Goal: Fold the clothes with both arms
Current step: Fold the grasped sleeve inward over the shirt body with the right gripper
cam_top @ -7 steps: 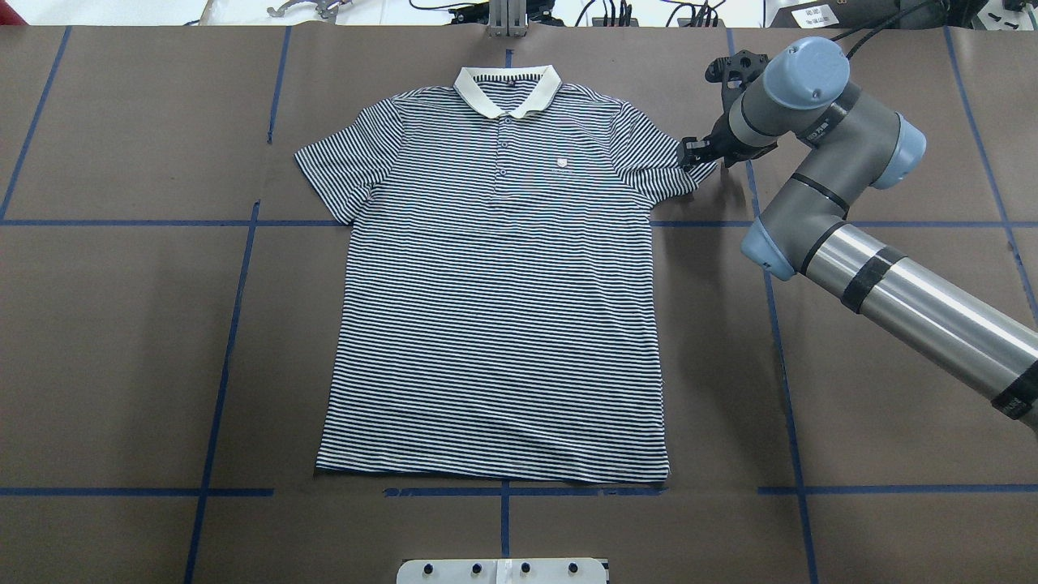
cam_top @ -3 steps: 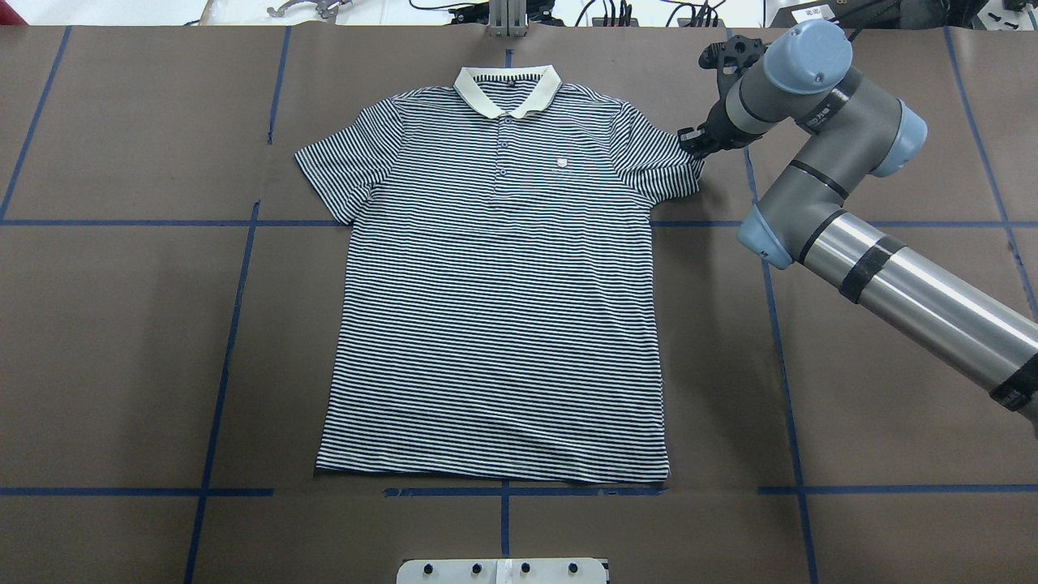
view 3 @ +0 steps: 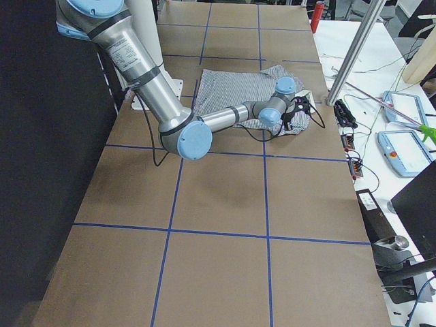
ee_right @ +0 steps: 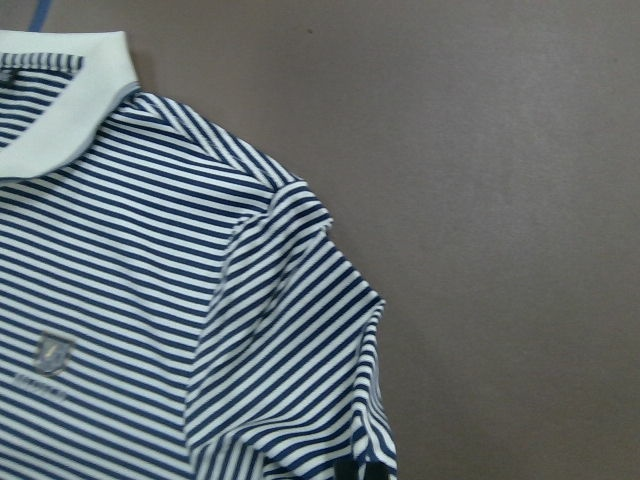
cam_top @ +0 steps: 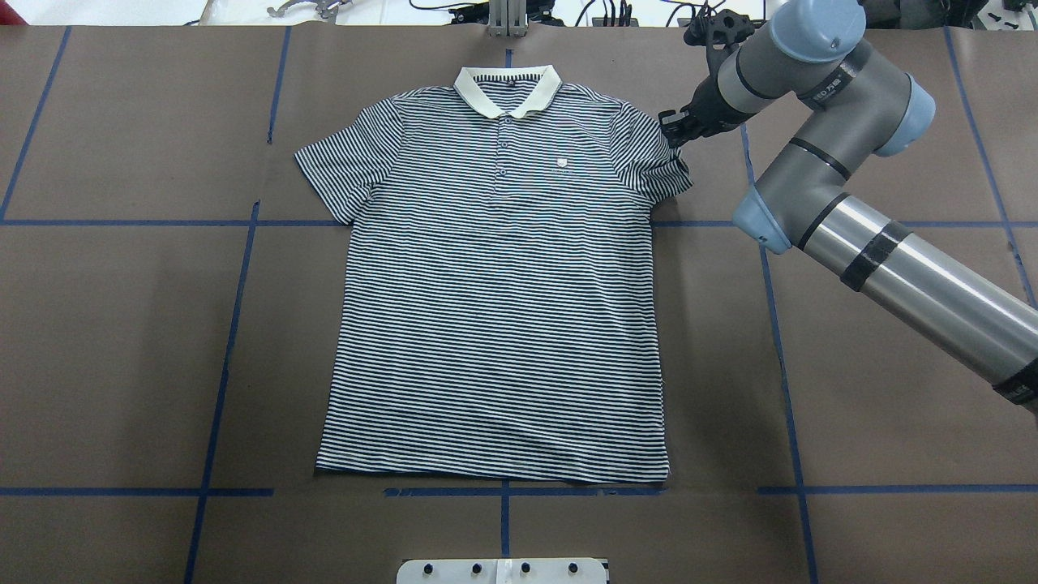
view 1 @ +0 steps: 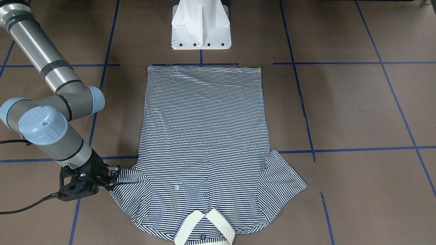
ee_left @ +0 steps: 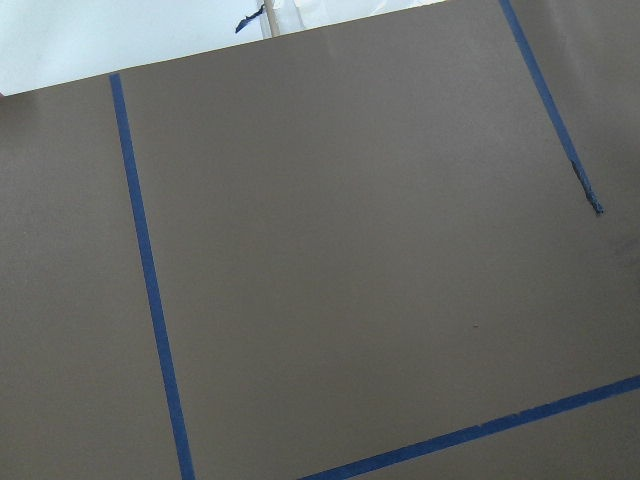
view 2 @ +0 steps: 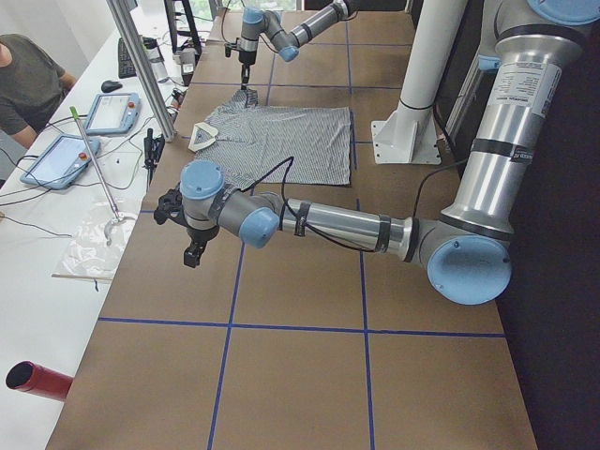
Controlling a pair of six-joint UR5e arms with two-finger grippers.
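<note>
Polo shirt (cam_top: 495, 324) lies face up and spread flat on the brown table (cam_top: 122, 324), its cream collar (cam_top: 507, 85) at the far edge from the robot and its hem nearest the white pedestal base (view 1: 201, 23). The buttoned placket (cam_top: 503, 146) runs down from the collar, with the small chest logo (cam_top: 561, 165) just beside it. The sleeve on the robot's left (cam_top: 340, 166) rests flat and stretched outward. The sleeve on the robot's right (cam_top: 653, 162) is drawn in toward the body and bunched, with its outer edge raised into soft ridges. The right gripper (cam_top: 673, 130) sits at that sleeve's upper outer corner, low over the table. Its jaws seem to be pressed together on the sleeve hem, though only a dark fingertip (ee_right: 358, 473) shows at the bottom of the right wrist view, so the pinch is not wholly certain. The right arm (cam_top: 892, 268) reaches in across the table from the robot's right. The left gripper (view 2: 191, 253) hangs pointing down above bare table, well apart from the shirt, and shows only in the side view, so I cannot tell how its jaws stand. The left wrist camera shows brown cover crossed by blue tape lines (ee_left: 145, 280), with a white surface beyond its edge.
</note>
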